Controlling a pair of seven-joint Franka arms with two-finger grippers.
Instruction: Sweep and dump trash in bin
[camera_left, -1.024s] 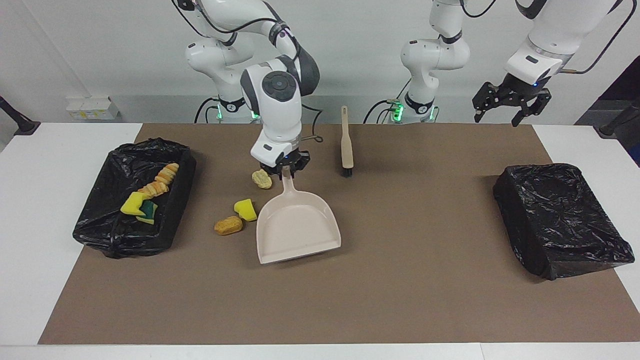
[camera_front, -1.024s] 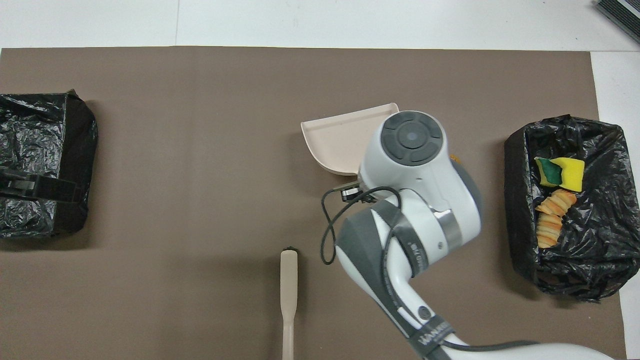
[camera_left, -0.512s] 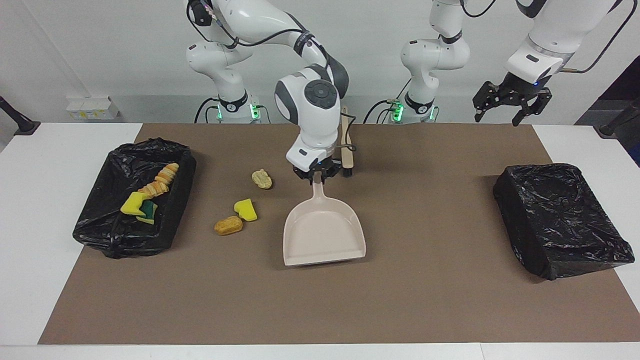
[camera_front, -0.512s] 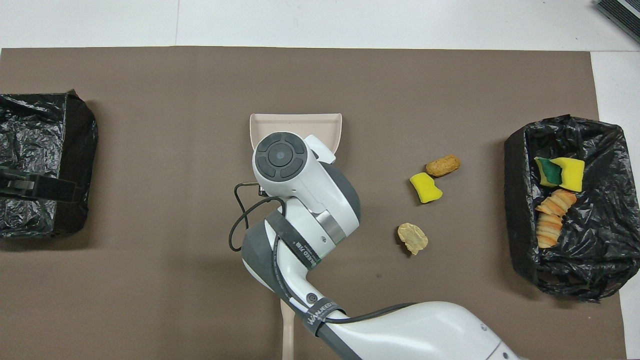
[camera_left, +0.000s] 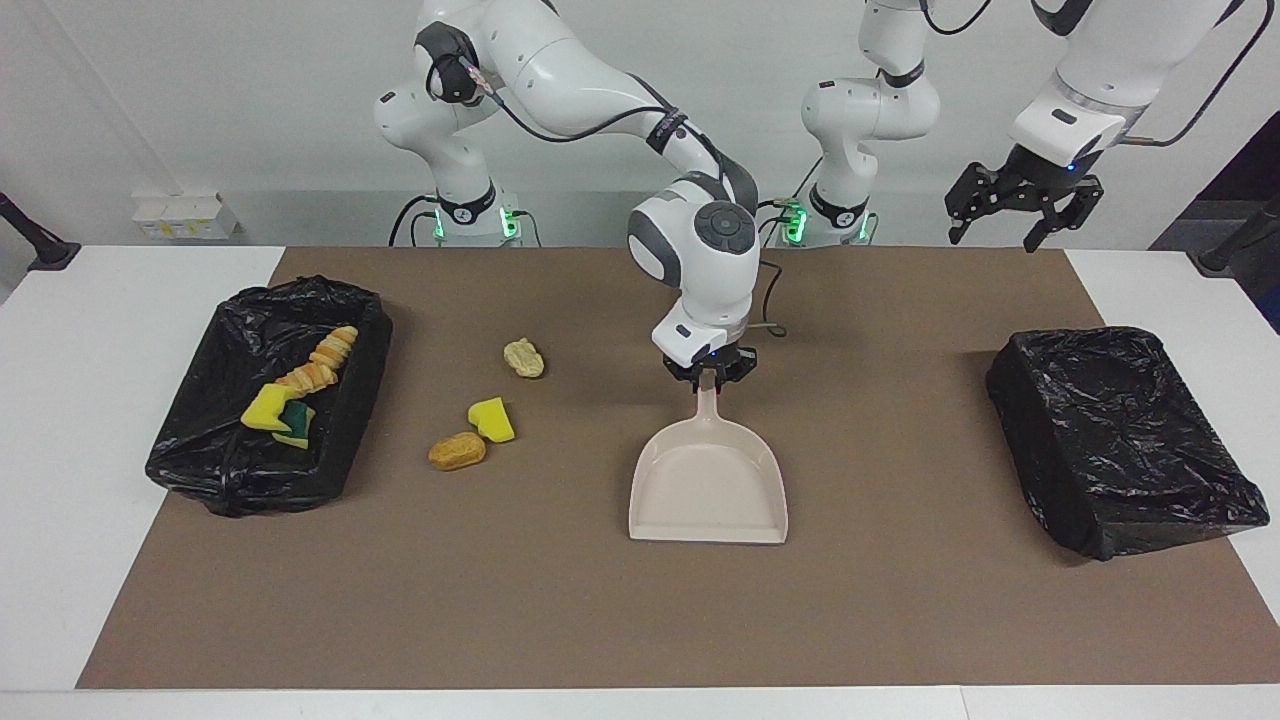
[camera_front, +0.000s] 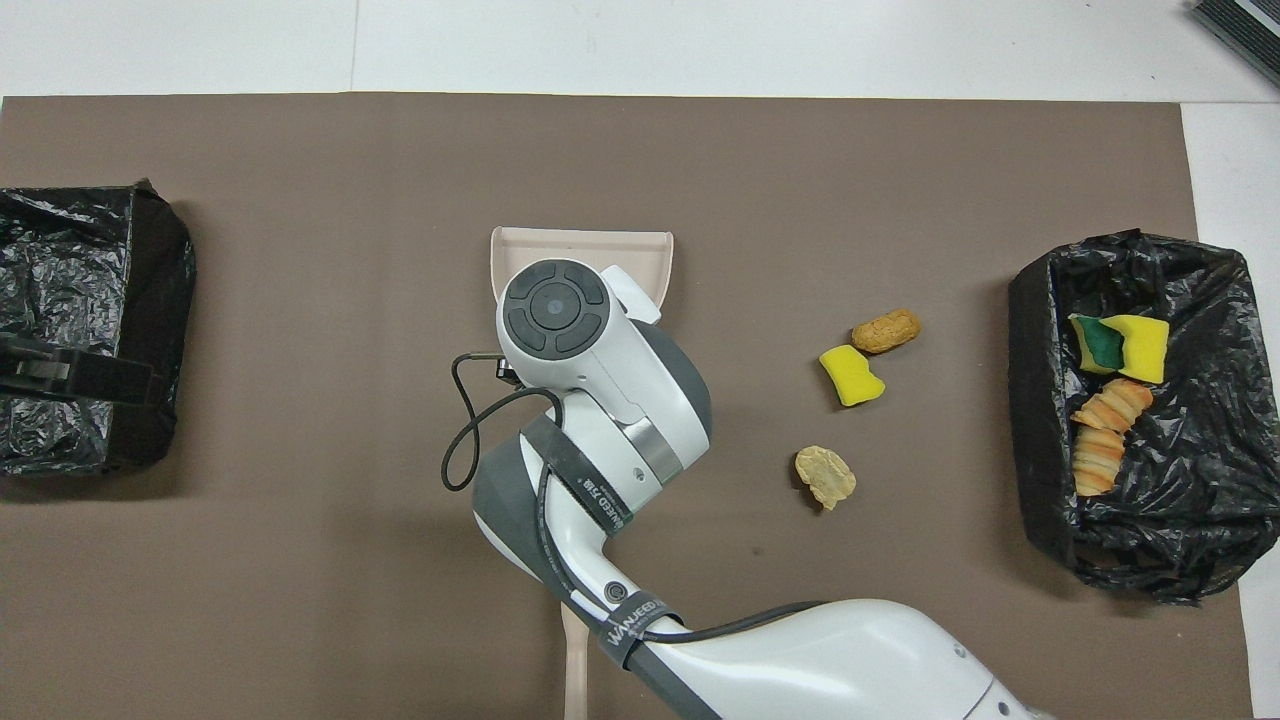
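The beige dustpan (camera_left: 708, 488) lies flat on the brown mat mid-table, its mouth pointing away from the robots. My right gripper (camera_left: 708, 372) is at the tip of its handle; in the overhead view the arm hides that handle. Three pieces of trash lie on the mat toward the right arm's end: a pale lump (camera_left: 524, 357), a yellow sponge chunk (camera_left: 491, 419) and an orange lump (camera_left: 457, 451). The black-lined bin (camera_left: 200, 440) at that end holds a yellow-green sponge (camera_left: 278, 415) and pastry pieces (camera_left: 322, 362). My left gripper (camera_left: 1010, 215) waits open, raised.
A second bin wrapped in a black bag (camera_left: 1120, 440) stands at the left arm's end, under the left gripper in the overhead view. A beige brush handle (camera_front: 573, 660) shows near the robots, mostly covered by the right arm. A cable loops off the right wrist.
The right arm has carried the dustpan over the mat toward the left arm's end, away from the loose trash, and turned it straight. The left arm has not moved.
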